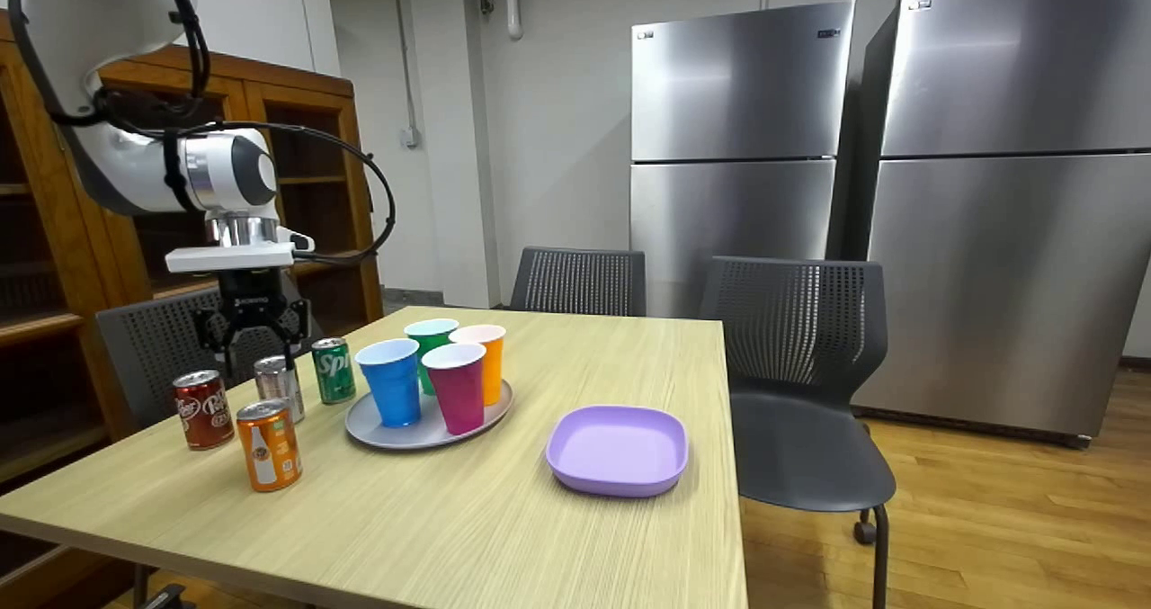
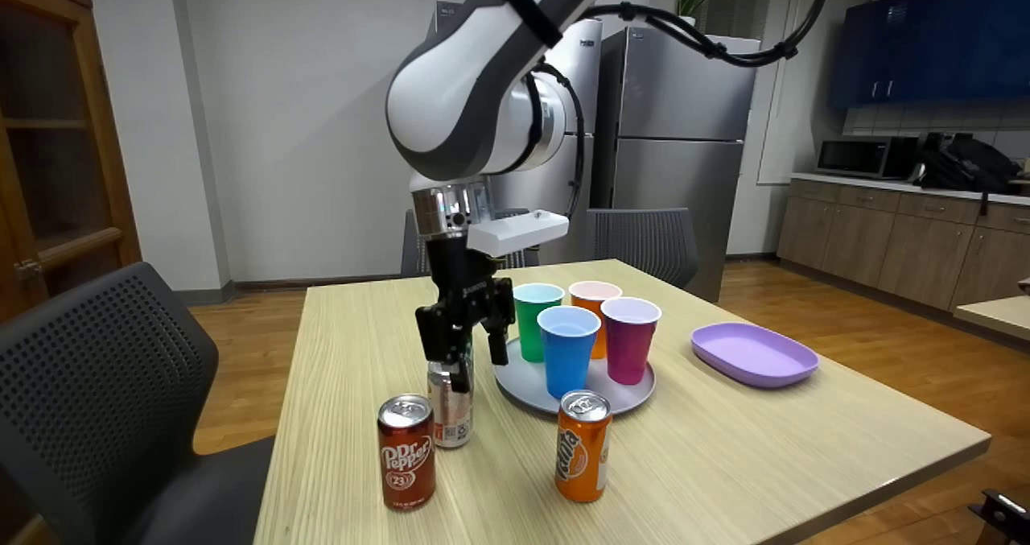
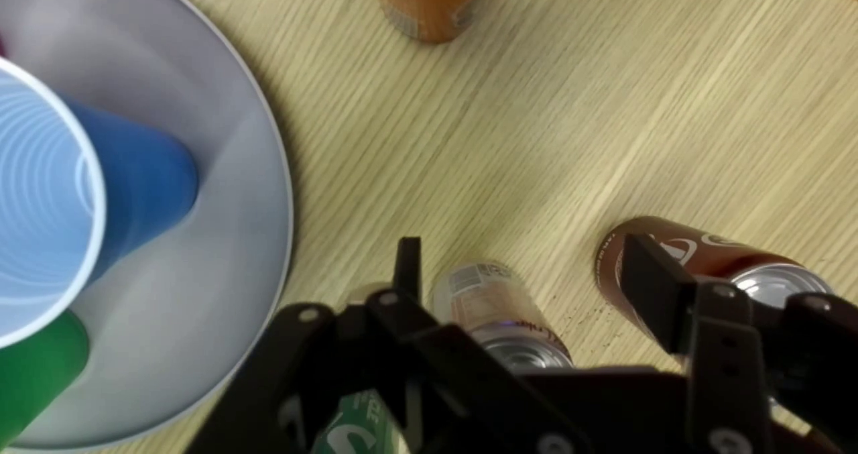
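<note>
Arm (image 1: 220, 173) comes in from above, its upper links cut off by the frame in both exterior views. Wrist hangs roughly vertical; tool (image 1: 259, 363) points down, low over the surface (image 1: 611, 357). Fingers spread wide.

Silver can (image 2: 452, 416) stands on the surface at the tool; in the wrist view it lies between the two fingers, closer to one of them. Contact: cannot tell. Can upright, long axis vertical, lid up. The wrist view shows it slanted, base toward the top, barcode near the base.

Nearby: red Dr Pepper can (image 2: 406, 452), orange can (image 2: 583, 448), green can (image 1: 334, 371), and gray plate (image 3: 248, 239) bearing four cups (image 1: 445, 384).

Obscured: upper part of silver can partly behind a finger (image 2: 460, 377) in an exterior view; green can mostly hidden by the tool in the wrist view, orange can cropped at its top edge. Lettering on silver can only partly visible, not readable.
</note>
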{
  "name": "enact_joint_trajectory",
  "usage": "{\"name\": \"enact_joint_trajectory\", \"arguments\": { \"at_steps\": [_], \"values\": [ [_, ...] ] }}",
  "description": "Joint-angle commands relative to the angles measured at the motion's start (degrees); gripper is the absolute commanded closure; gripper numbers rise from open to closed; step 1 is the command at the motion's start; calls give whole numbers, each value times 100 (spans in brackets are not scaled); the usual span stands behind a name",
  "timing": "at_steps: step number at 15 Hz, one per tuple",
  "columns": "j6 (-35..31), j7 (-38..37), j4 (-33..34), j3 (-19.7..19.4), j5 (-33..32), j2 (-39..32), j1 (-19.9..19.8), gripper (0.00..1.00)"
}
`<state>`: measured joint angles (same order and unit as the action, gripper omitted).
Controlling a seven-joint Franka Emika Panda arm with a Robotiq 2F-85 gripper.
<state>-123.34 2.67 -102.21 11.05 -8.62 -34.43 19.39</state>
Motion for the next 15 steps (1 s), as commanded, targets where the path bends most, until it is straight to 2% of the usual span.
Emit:
{"name": "enact_joint_trajectory", "arguments": {
  "at_steps": [1,15],
  "values": [
    [141,21,57,30,-17,80,-7,0],
    [417,123,764,13,-41,-351,34,0]
  ]
}}
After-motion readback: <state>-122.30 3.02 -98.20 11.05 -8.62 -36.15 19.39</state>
